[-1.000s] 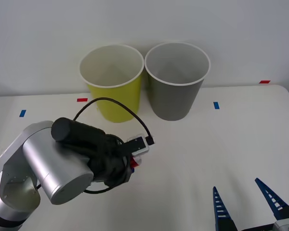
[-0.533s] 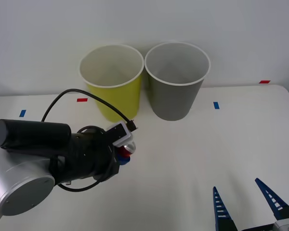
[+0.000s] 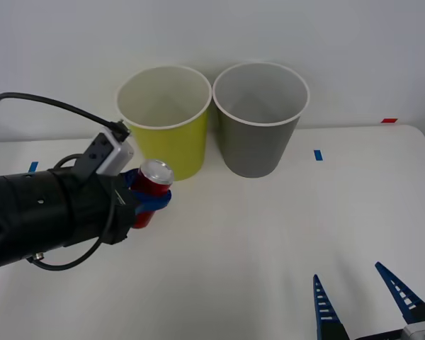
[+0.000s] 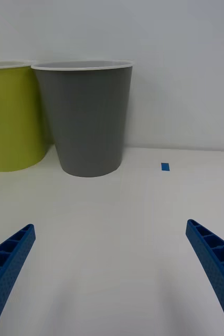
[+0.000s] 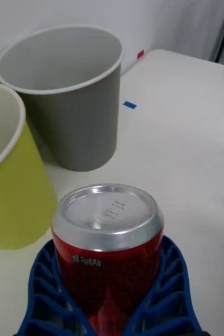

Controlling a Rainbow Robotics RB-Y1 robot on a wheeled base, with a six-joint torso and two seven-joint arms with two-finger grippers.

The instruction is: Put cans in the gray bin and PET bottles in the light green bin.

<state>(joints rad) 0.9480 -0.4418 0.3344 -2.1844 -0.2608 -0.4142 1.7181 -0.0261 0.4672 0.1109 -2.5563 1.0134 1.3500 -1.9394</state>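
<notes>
— Bins? 
— Two: light green bin [image 3: 165, 120] beside gray bin [image 3: 259, 119], both showing white insides, nothing in them.
— Cans? 
— One can [image 3: 149, 190], clamped tilted, bottom up, in left gripper [image 3: 146, 202], above the table [image 3: 283, 234] before the green bin. Right gripper [image 3: 365, 304] spread wide, near edge.

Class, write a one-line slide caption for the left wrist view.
Left gripper clamps a small red drink can before the yellow-green bin and gray bin.

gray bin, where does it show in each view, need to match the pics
Front view: the large gray tapered bin with white rim stands upper centre, right of the yellow-green bin.
Right wrist view: upper middle.
Left wrist view: upper part.
Shared landmark: small blue tape mark beside it.
</notes>
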